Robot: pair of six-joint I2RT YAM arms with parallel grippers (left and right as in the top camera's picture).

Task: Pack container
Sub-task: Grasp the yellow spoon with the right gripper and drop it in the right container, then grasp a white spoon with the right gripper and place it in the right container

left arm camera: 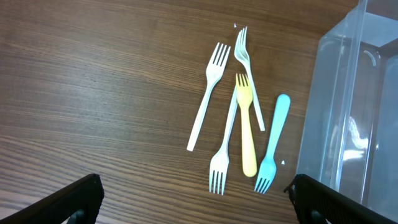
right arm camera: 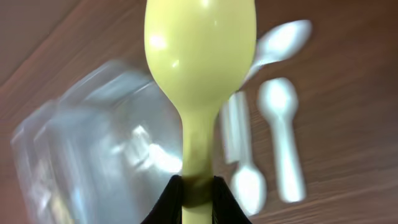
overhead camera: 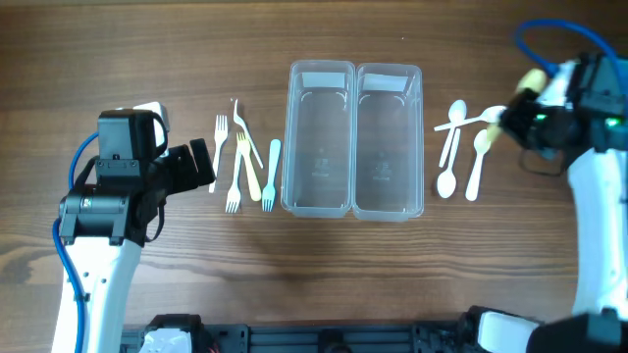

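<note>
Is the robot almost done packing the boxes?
Just starting. Both clear plastic containers are empty. The right fingers pinch a yellow plastic spoon. Four white plastic spoons and five plastic forks are left on the wooden table.

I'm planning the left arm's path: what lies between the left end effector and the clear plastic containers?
Five plastic forks lie there: three white, one yellow, one light blue. The overhead and left wrist views both show them.
</note>
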